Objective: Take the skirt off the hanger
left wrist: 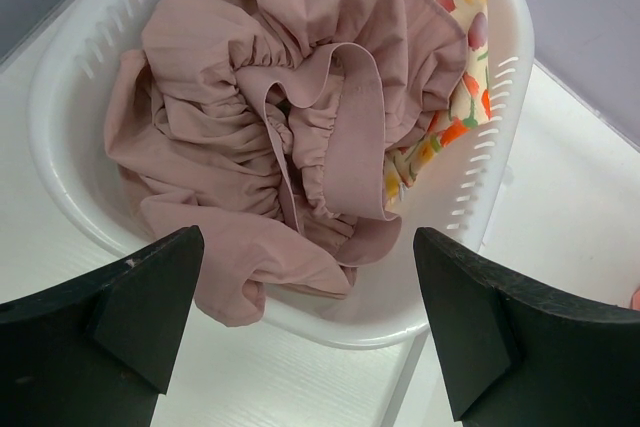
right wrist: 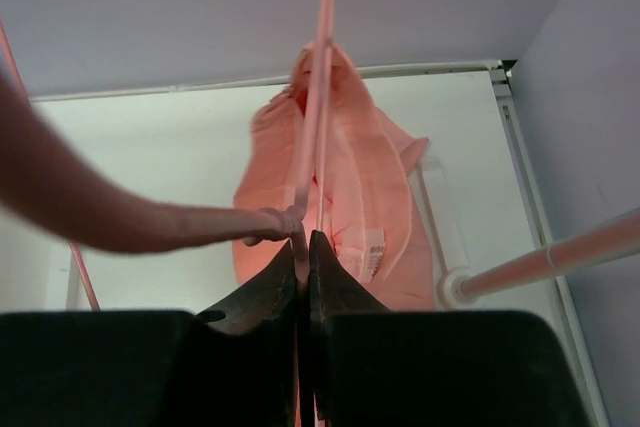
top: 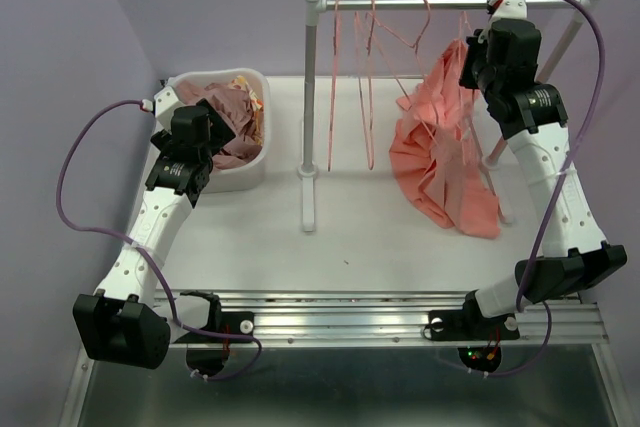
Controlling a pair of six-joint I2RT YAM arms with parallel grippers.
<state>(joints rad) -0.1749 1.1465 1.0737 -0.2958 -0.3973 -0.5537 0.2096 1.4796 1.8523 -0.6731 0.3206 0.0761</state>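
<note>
R hand (right wrist: 303, 240) tight on hanger (right wrist: 323, 67); skirt (right wrist: 360, 182) tag (right wrist: 373, 243) illegible.

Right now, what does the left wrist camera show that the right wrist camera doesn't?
Only the left wrist: the open left pincer over a white basket holding a mauve garment and floral cloth. Only the right wrist: the right pincer shut on the hanger carrying the coral skirt. Both: the white table.

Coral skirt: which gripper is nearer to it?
Right. The right gripper is shut on the hanger just above the skirt; the left gripper hangs open over the white basket, well apart from it.
</note>
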